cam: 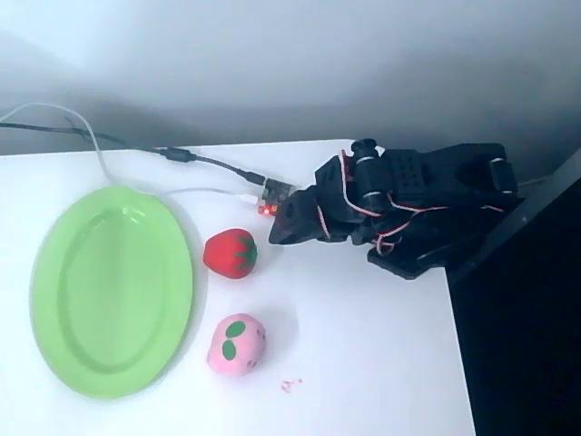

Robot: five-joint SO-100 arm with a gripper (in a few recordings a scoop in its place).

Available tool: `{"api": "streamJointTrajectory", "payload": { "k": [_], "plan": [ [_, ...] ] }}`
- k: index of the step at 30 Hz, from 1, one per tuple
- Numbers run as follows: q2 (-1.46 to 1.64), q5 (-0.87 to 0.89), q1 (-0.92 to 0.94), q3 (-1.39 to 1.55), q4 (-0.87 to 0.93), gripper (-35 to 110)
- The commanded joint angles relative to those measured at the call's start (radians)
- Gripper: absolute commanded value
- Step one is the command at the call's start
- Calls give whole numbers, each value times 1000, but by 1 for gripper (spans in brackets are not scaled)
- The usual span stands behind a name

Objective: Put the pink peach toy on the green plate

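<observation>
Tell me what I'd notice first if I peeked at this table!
Probably the large light-green oval plastic plate, lying bare on the left of the white table in the overhead view. Next come two small soft toys just right of it: a red strawberry toy and, nearer the front edge, a pink peach toy with green leaf patches. The black robot arm sits folded at the back right, its gripper pointing toward the strawberry.
</observation>
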Motion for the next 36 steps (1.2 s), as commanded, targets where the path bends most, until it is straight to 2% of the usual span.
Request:
{"api": "streamJointTrajectory", "payload": {
  "k": [1, 6, 13, 16, 21, 27, 31, 36],
  "plan": [
    [-12, -106, 38, -107, -81, 0],
    [-227, -104, 40, -443, -195, 0],
    [-641, 101, -14, -890, -189, 40],
    [-752, 126, -84, -1034, -189, 50],
    [-907, 230, -311, -1158, -196, 50],
    [-1000, 445, -578, -1089, -221, 43],
    [-1077, 476, -646, -1035, -239, 40],
    [-1197, 476, -653, -1015, -408, 44]
  ]
}}
